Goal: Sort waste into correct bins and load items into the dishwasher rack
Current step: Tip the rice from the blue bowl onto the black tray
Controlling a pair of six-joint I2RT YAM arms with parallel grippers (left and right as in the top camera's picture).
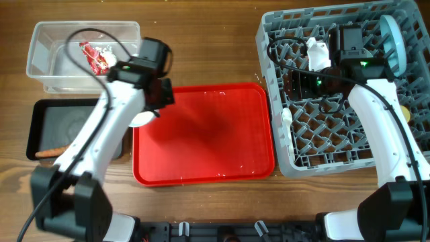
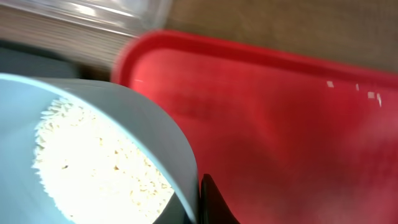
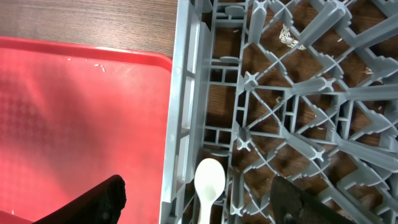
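Rice grains [image 2: 99,168] fill a pale bowl [image 2: 146,121] that the left gripper [image 1: 149,107] clamps by its rim at the red tray's [image 1: 215,134] left edge, just beside the black tray [image 1: 47,128]. This position does not yet suit tipping food waste in beside the carrot piece [image 1: 50,153] lying there. Right gripper [image 3: 198,193] hangs with fingers spread wide over the white spoon [image 3: 209,179], which lies just inside the dishwasher rack's [image 3: 186,124] left wall, so the spoon appears loaded.
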